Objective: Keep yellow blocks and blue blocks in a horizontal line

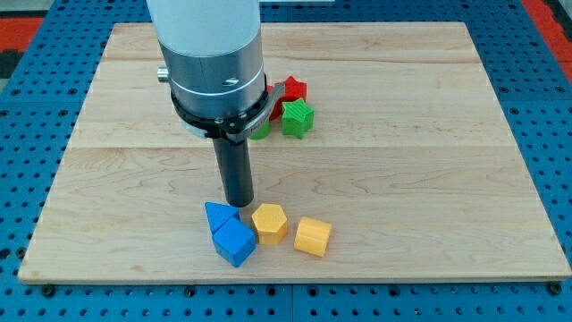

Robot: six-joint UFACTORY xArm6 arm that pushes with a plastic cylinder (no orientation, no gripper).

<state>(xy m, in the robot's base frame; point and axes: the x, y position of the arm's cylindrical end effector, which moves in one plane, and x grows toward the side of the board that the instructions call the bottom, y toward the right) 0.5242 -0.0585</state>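
Wooden board (pixel 429 134): my tip (pixel 238 205) (a bare rod, gripping nothing) is low, just behind the blue triangle; light, stiff, slides if pushed side-on.

— What sort of place is this?

— A robotics lab bench, by the look of it. The wooden board (pixel 429 134) lies on a blue perforated metal table (pixel 554 134), its regular holes showing past every edge of the board.

— Anything else?

— A grey and white robot arm (pixel 210 63) hangs over the board's top left part, and a red panel (pixel 547 13) shows beyond the top right corner.
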